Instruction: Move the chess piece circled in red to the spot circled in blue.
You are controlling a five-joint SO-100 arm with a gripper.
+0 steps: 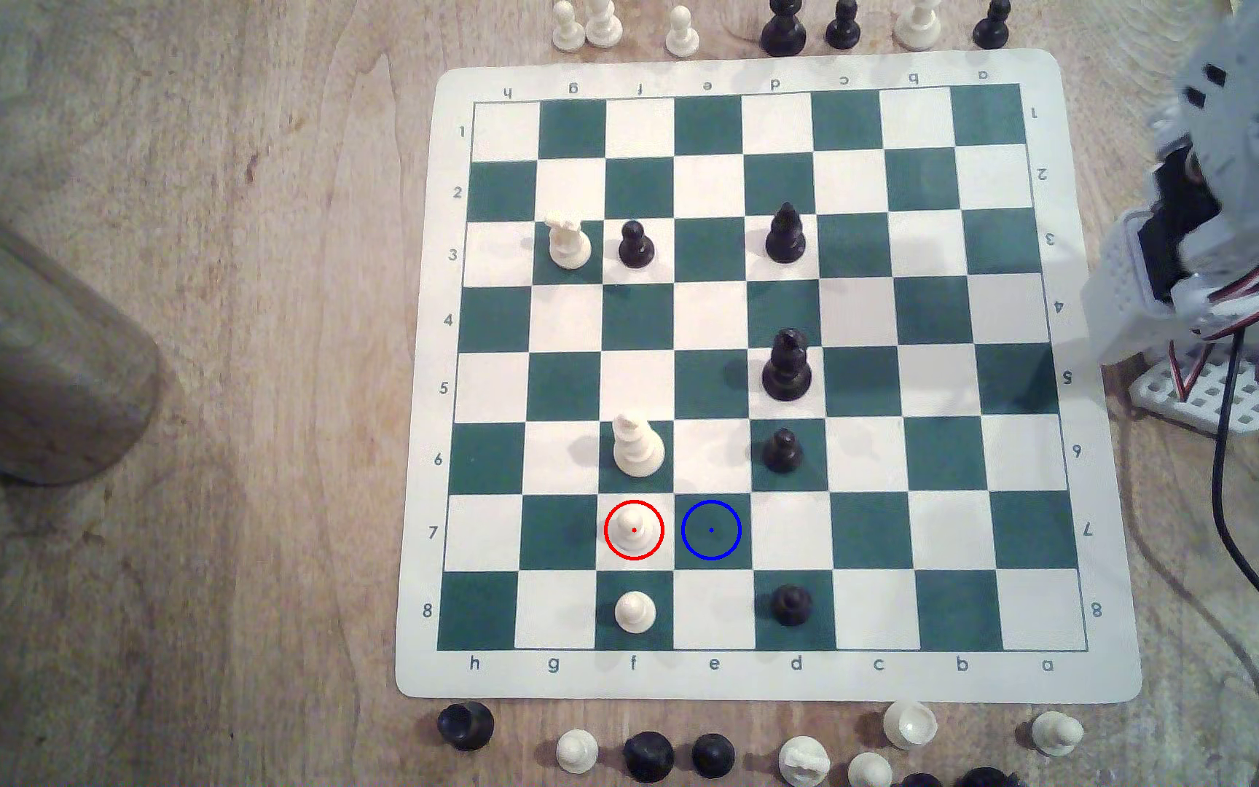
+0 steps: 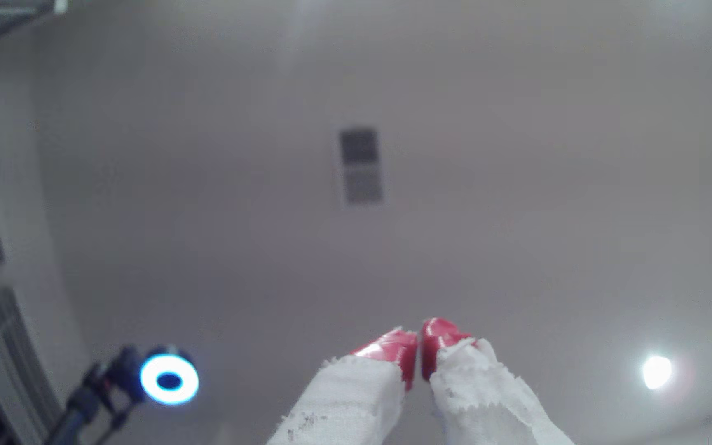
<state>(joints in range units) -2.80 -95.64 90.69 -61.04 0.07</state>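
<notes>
pincer: tips together, empty, aimed at ceiling
pawn: we open first; descend between neighbouring white pieces; grip neck

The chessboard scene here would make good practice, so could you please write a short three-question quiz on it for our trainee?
1. True or false: the red-ringed white pawn stands on a dark green square.
2. In the exterior view, the blue-ringed square lies which way from that pawn? A) right B) left C) above
3. In the wrist view, the red tips of the claw are pressed ____.

Key: 1 false, it stands on a cream square. 2 A, the adjoining square. 3 together, with nothing between them.
</notes>
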